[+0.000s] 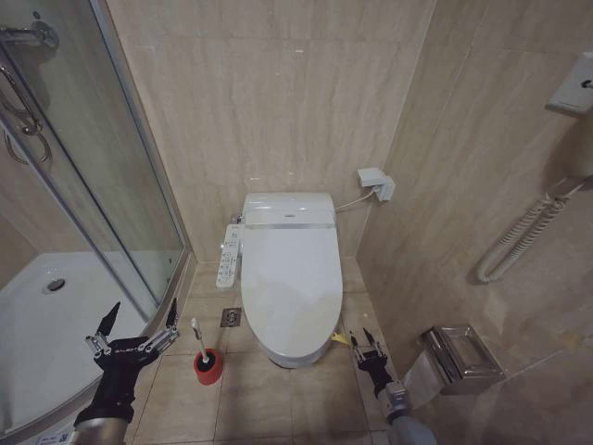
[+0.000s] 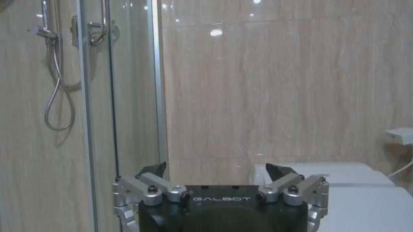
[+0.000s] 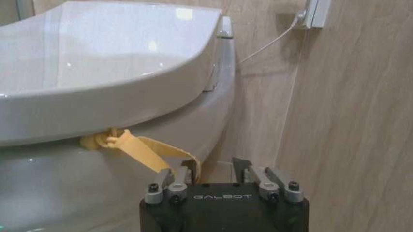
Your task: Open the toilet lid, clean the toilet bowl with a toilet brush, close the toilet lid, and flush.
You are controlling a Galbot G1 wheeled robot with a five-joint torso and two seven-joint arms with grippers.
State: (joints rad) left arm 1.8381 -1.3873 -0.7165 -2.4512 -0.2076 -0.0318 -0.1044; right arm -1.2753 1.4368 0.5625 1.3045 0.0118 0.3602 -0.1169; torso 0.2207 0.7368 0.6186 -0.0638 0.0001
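On the robot's left, the left gripper [image 1: 134,334] hangs with its fingers spread wide and nothing between them, well up beside the glass shower door [image 1: 102,176]. The toilet brush [image 1: 201,348] stands just to its right in the red holder cup [image 1: 208,367], white handle leaning slightly, apart from the fingertips. If that arm swung across for the brush without care, a spread finger could knock the light cup over or clip the glass.

In the middle, the toilet lid [image 1: 290,278] lies shut over the toilet bowl [image 3: 96,193], the side control panel [image 1: 228,256] along its left edge.

On the right, the right gripper [image 3: 210,166] sits low by the bowl's front corner, fingers moderately parted and holding nothing. The yellow strap [image 3: 139,152] dangles from the lid's edge and droops toward the left-hand finger in the wrist view (whether it touches or only passes in front, I cannot tell); its looped end is between the fingers. The strap is limp, so I judge a closing grip could miss or slide off it, and a lift from this corner might drag the lid sideways or scrape the fingers on the wall tile [image 3: 348,121] close by.
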